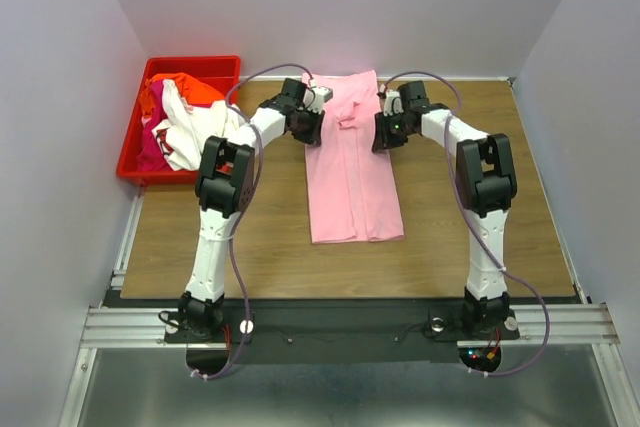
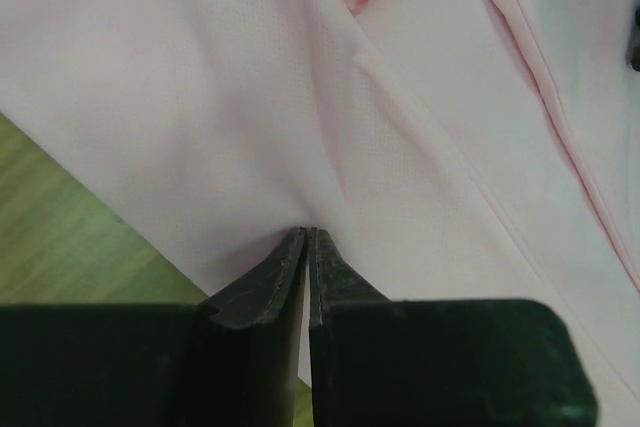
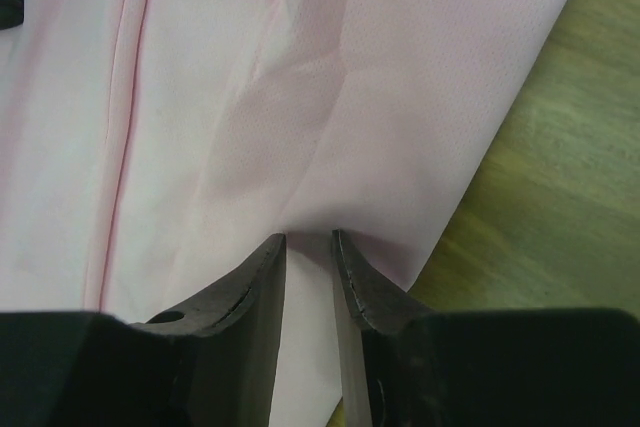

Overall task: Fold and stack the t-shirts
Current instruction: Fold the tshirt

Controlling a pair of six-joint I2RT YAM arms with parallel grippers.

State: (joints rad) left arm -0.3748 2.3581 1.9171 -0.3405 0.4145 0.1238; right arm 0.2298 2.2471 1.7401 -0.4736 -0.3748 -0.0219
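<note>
A light pink t-shirt (image 1: 355, 172) lies folded into a long strip down the middle of the wooden table (image 1: 441, 216). My left gripper (image 1: 314, 135) is at its upper left edge. In the left wrist view (image 2: 307, 232) its jaws are pressed together on the pink cloth (image 2: 200, 77), which creases out from the tips. My right gripper (image 1: 381, 139) is at the upper right edge. In the right wrist view (image 3: 309, 237) its jaws stand a narrow gap apart, over the pink cloth (image 3: 400, 67). White (image 1: 185, 132), orange-red (image 1: 195, 89) and magenta (image 1: 150, 150) shirts lie heaped in the bin.
A red plastic bin (image 1: 195, 61) stands at the table's back left corner, next to my left arm. Grey walls close in the back and both sides. Bare wood shows on either side of the pink shirt and in front of it.
</note>
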